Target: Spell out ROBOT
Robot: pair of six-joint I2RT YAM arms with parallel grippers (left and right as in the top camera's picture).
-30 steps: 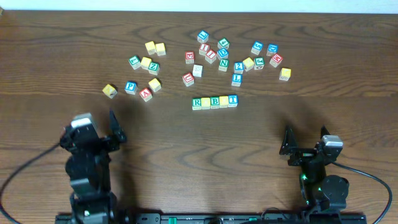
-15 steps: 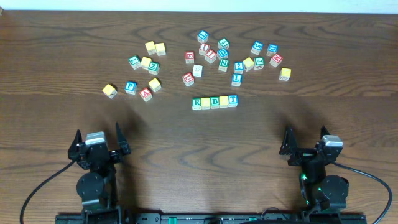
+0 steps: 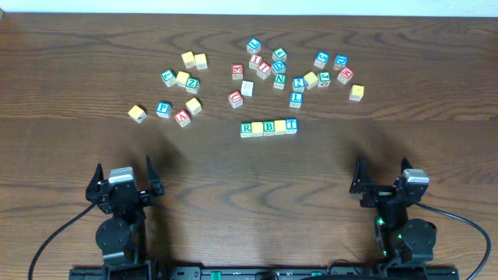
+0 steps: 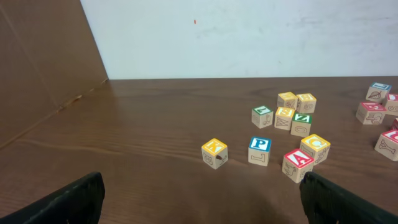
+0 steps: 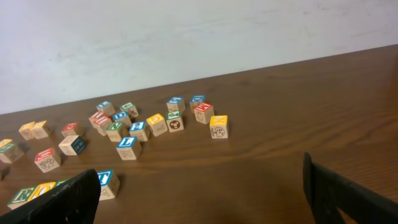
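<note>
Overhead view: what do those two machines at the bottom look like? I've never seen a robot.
The left arm and right arm are black with rounded joints. The left gripper and right gripper each have two thin, pointed black fingers and a pale grey block nearby. A black cable trails from each gripper; small green lights glow on the right arm.

We keep both arms folded low at the near side, well apart. Our left gripper (image 3: 123,168) has its jaws spread wide and grips nothing. Our right gripper (image 3: 382,166) is likewise wide and bare. Both point forward and level.
</note>
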